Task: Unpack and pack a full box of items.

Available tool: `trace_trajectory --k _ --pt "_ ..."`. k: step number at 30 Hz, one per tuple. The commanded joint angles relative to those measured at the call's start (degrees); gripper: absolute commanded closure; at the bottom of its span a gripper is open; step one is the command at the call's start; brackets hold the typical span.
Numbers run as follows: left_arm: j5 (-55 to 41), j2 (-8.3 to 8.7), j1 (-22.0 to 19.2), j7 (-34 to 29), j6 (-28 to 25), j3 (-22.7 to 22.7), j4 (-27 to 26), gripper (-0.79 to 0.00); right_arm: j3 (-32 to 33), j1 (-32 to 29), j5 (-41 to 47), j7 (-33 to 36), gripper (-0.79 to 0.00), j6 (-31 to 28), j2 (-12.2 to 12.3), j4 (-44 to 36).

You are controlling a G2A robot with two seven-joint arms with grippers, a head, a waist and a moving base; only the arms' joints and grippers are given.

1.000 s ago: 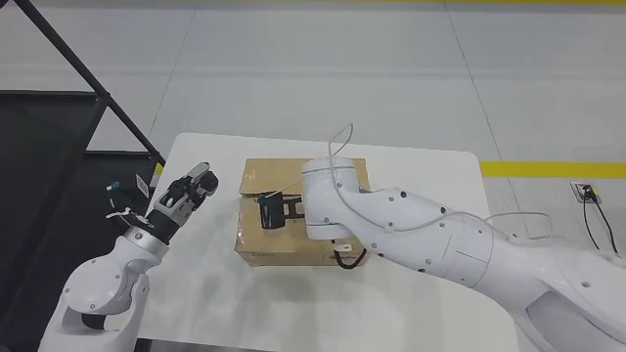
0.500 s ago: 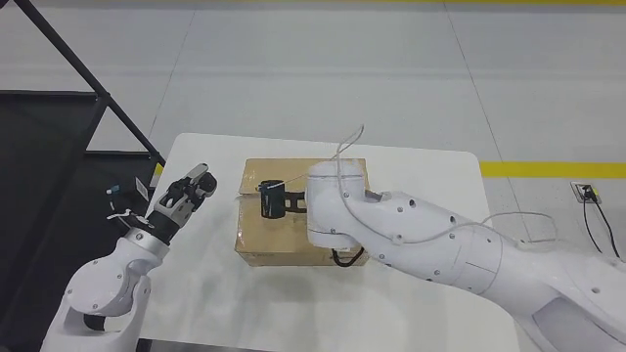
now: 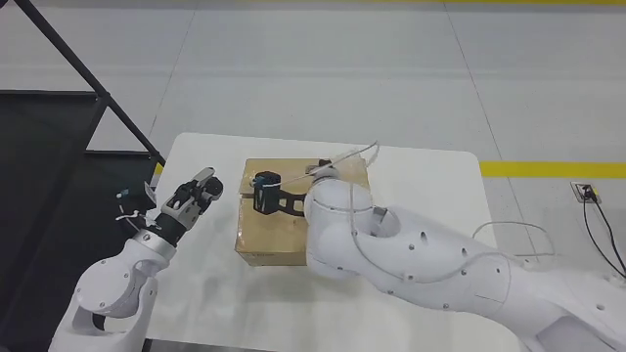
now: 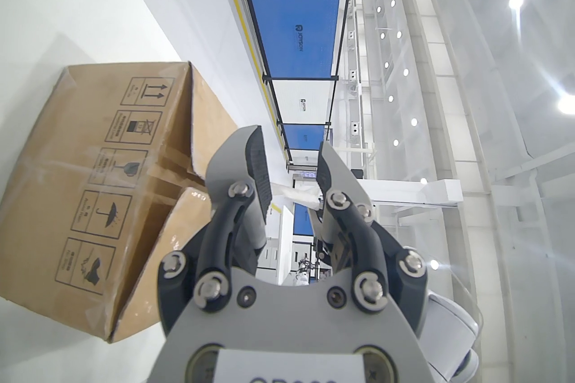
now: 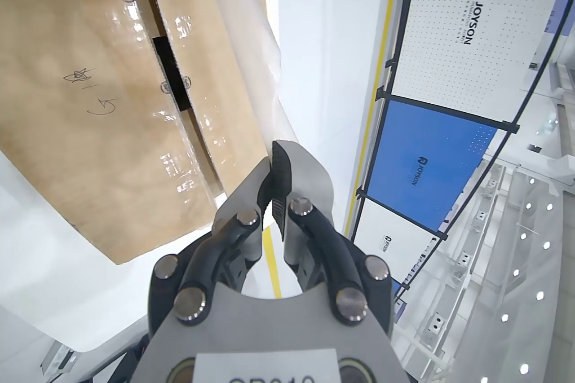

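Gripping a white sheet (image 5: 242, 43), the right hand (image 5: 275, 165) hangs over the box (image 3: 259, 242); left hand (image 4: 289, 147) open nearby.

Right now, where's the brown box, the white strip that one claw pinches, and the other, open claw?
cardboard box (image 4: 90, 187), left wrist view, on its printed side face.
white strip (image 5: 251, 43), right wrist view, midway along its length.
left gripper (image 4: 289, 162), left wrist view, midway between its open fingertips.

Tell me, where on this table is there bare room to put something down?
Widest bare patch: the table between the cardboard box and its right edge. A second lies at the near left, between the box and the left arm. Crowded: the box top, where the right gripper pinches a tape strip, and the gap beside the open left gripper.
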Motion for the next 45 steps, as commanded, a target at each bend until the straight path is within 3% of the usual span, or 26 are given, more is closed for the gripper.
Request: trace_trajectory --k 1,11,16,30,40,45 --pt "-1.1 -0.04 0.2 -0.3 0.2 -0.1 0.0 -0.259 0.8 -0.8 -1.9 0.3 0.000 0.4 0.2 -1.5" --pt "-10.3 -0.03 2.0 -7.3 1.5 -1.5 -0.3 -0.240 4.6 -3.7 -8.4 2.1 0.000 -1.7 0.5 -7.9" --pt "-8.7 0.19 1.9 -9.7 2.7 -0.6 0.0 -0.234 6.3 -4.8 -9.6 0.9 0.000 -3.6 0.1 -8.7" --pt "-9.8 -0.32 -3.2 -7.7 1.9 3.4 2.9 -0.105 10.3 -8.5 -10.9 -3.2 0.000 -9.1 -0.6 -8.8" --pt "-15.1 -1.19 -6.7 -3.5 -1.1 5.0 5.3 -0.111 13.8 -11.7 -12.7 -8.1 0.000 -13.4 -0.3 -10.1" --pt "-19.4 -1.52 -7.5 -5.4 -3.4 5.1 6.5 -0.123 15.8 -13.8 -13.2 -12.0 0.000 -16.6 0.1 -11.3"
